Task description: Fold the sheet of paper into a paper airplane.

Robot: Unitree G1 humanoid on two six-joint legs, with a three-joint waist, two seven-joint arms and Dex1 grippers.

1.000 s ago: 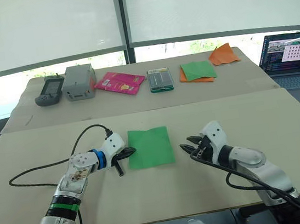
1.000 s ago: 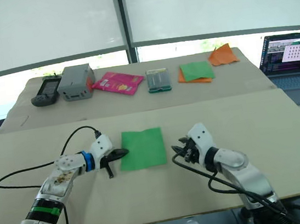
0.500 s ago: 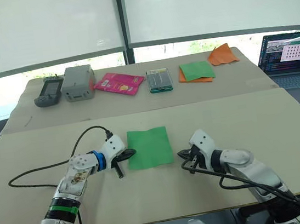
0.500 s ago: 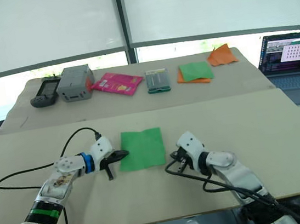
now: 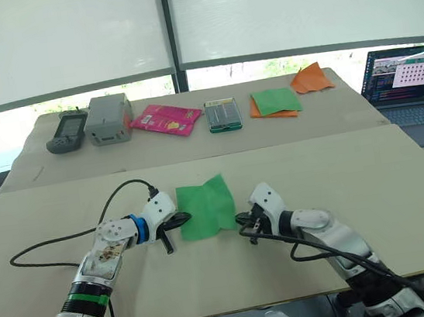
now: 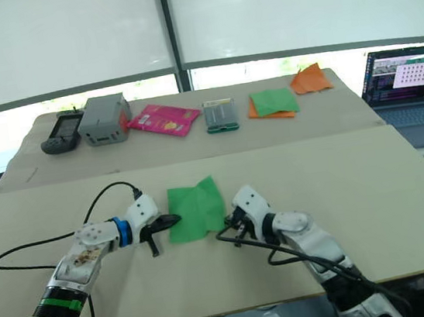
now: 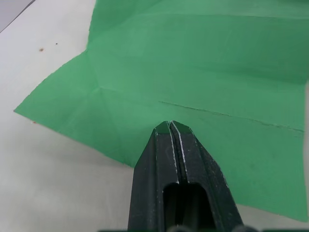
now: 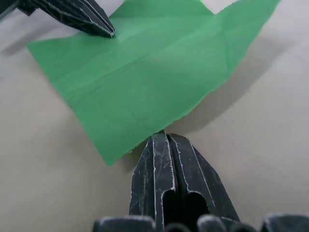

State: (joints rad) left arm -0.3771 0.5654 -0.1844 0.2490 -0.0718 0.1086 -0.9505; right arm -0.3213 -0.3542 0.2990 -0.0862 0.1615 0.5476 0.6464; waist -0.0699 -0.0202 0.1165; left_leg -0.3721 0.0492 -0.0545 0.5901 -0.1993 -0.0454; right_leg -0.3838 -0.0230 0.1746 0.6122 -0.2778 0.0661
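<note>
The sheet of paper (image 5: 202, 205) is a bright-green creased square on the near table, between my two grippers. My left gripper (image 5: 182, 219) is shut, and its tip (image 7: 170, 124) rests on the sheet's left part just inside the near-left edge. My right gripper (image 5: 240, 219) is also shut, its tip (image 8: 161, 134) touching the sheet's right edge. That right side of the sheet (image 8: 145, 72) is lifted off the table and casts a shadow, with the far right corner raised. I cannot tell whether any paper is pinched between the right fingers.
On the far table lie a handheld device (image 5: 64, 132), a grey box (image 5: 107, 117), a pink packet (image 5: 167, 117), a slim case (image 5: 223, 114), a green-and-orange paper stack (image 5: 275, 102) and an orange pointed shape (image 5: 311, 79). A laptop (image 5: 406, 86) stands at right. A black cable (image 5: 51, 246) loops left.
My right gripper has moved left to the sheet's right edge and gone from open to shut. The sheet's right side has lifted. My left gripper has stayed put.
</note>
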